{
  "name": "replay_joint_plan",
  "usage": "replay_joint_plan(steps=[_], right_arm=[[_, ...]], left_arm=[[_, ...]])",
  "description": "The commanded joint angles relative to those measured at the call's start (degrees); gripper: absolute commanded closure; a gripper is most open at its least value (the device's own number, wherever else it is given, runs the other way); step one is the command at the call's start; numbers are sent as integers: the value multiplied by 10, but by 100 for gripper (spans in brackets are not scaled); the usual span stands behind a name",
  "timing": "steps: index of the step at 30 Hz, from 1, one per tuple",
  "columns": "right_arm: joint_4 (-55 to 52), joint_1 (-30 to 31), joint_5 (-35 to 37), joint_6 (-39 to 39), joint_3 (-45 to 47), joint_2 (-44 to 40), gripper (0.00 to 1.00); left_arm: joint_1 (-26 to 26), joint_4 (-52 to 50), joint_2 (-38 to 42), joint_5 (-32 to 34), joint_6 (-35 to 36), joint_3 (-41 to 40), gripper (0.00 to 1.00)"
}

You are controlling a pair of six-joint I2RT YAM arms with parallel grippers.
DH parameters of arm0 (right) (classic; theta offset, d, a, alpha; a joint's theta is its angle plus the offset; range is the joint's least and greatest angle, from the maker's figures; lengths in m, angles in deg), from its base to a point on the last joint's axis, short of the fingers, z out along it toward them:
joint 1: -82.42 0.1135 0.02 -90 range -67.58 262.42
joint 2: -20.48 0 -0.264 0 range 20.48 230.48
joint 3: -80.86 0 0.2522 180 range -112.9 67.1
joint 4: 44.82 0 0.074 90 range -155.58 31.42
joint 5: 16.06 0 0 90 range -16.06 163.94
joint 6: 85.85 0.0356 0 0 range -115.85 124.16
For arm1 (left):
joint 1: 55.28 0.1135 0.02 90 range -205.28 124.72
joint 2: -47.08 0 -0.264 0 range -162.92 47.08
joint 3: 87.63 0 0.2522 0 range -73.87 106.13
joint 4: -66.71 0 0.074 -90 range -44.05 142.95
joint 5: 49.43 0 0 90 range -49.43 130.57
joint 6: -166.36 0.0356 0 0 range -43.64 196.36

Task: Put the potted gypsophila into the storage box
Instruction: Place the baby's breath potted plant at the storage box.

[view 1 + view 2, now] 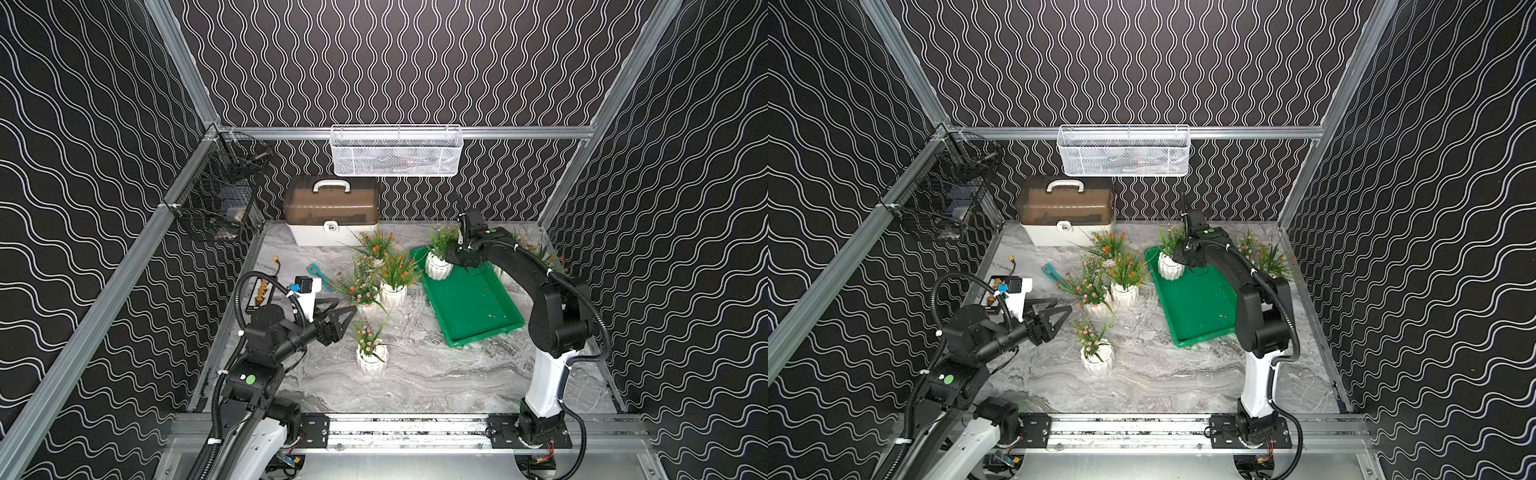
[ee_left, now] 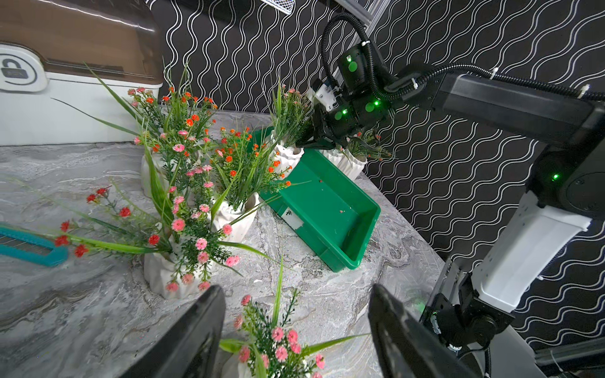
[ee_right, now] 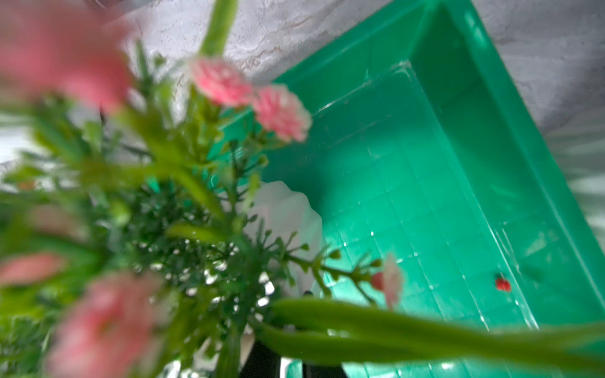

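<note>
Flower pots [image 1: 392,296] are small, white and ribbed, with grassy green stems and tiny pink or red blooms. The nearest pot [image 1: 372,360] stands alone on the grey marbled table [image 1: 436,374], just below the left claw [image 1: 347,304], whose jaws stand about half open and hold nothing. Three more crowd together just past that claw. Farther off lies the smooth green tray [image 1: 478,307]. In its far corner the right claw [image 2: 300,144] is pinched shut on the rim of the far pot [image 1: 438,268]. Other pots [image 2: 355,165] stand to this claw's right, outside the tray.
</note>
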Motion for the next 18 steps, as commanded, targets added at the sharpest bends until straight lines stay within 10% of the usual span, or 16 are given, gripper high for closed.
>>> replay_joint_plan(steps=[1, 18], right_arm=[[14, -3, -12, -4, -24, 17, 87], [1, -6, -35, -1, -76, 90, 73]], left_arm=[[1, 6, 0, 4, 11, 4, 27], [1, 3, -8, 3, 9, 5, 27]])
